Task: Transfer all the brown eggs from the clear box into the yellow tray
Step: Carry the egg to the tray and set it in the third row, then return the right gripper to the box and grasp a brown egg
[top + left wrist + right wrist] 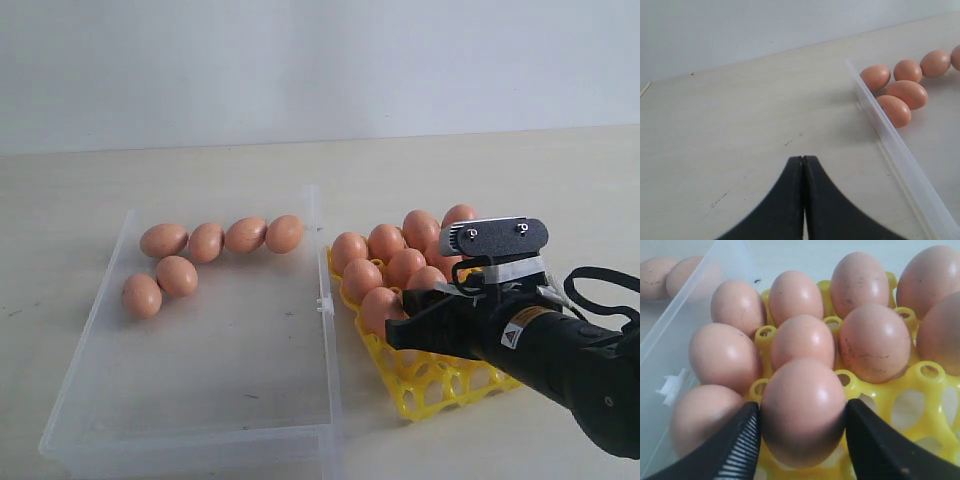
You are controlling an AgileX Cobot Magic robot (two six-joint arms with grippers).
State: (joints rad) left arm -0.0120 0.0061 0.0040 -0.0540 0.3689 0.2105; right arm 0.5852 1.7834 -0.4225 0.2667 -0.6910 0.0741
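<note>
The right fingers press on both sides of one brown egg, gripping it low over the yellow tray; whether it already sits in a cup cannot be told. Other eggs fill the cups around it, the closest ones just beside it and beside each other. In the exterior view the right arm comes in from the right, its fingers at the near left part of the tray, whose far rows are packed with eggs. The tray lies on the pale surface, just beside the right wall of the clear box. Six eggs lie in the far left part of the box: four in a curved row, each touching or nearly touching the next, and two a little nearer. The left fingers are closed against each other with nothing between them, over bare surface just outside a wall of the box, and all six of those eggs show beyond that wall.
</note>
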